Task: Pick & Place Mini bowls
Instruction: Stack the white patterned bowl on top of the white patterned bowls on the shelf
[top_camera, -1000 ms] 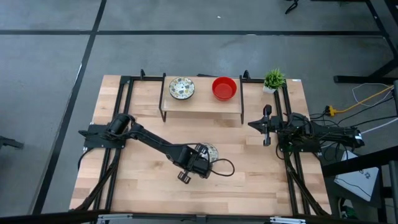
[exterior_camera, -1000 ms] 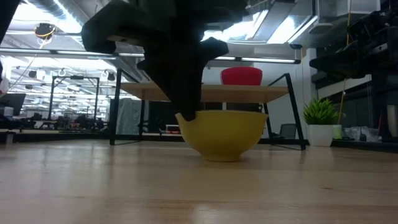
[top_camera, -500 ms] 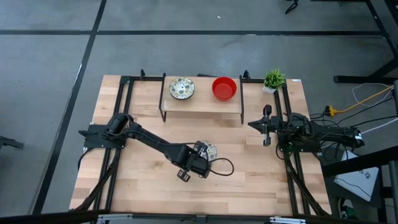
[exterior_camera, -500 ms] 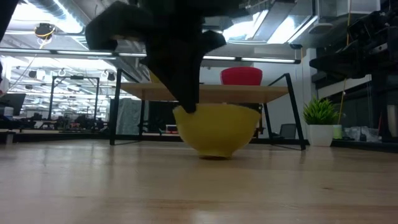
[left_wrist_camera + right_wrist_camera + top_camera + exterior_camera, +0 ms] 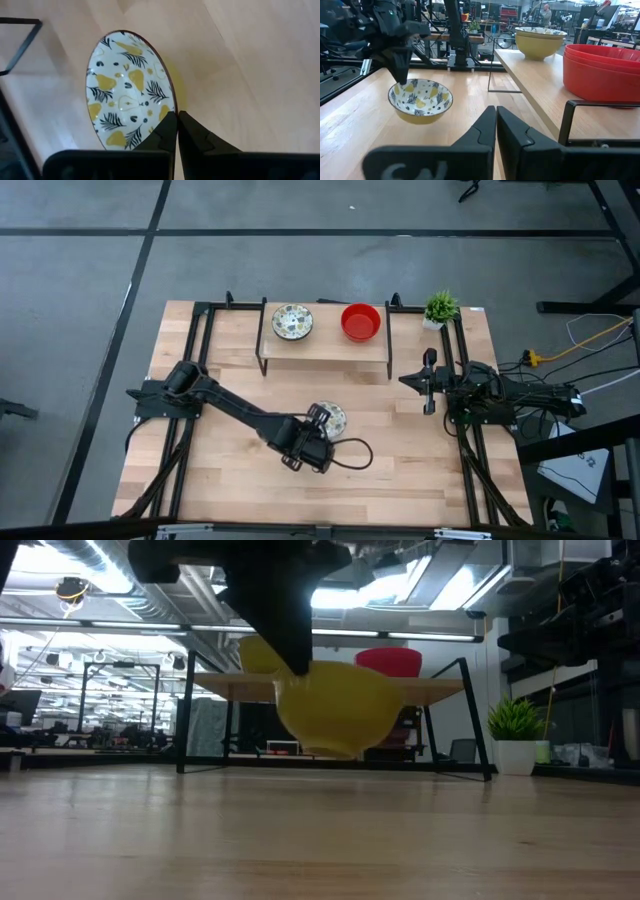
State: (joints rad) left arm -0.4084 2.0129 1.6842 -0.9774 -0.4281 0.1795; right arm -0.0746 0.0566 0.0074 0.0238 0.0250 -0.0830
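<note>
Since the earlier frames, the patterned bowl [image 5: 335,705] has been lifted clear of the table [image 5: 420,470]; it sat on the wood a second ago and now hangs above it, tilted, pinched at its rim by the left gripper [image 5: 318,418], whose jaws are closed on it. From overhead the lift is hard to judge; the low view shows the gap beneath the bowl plainly, along with its yellow outer wall. Both wrist views give the interior in detail: white, printed with yellow pears and dark leaves, nothing inside. On the raised shelf [image 5: 325,346] at the far side stand a second patterned bowl [image 5: 292,322] and, well apart from it, a red bowl [image 5: 360,321]. Overhead that reads as a single red bowl; the right wrist view shows several red rims nested in a stack there. Near the far right corner of the table stands a small plant [image 5: 440,308]. The right gripper [image 5: 429,382] waits at the right side, jaws together, holding nothing.
</note>
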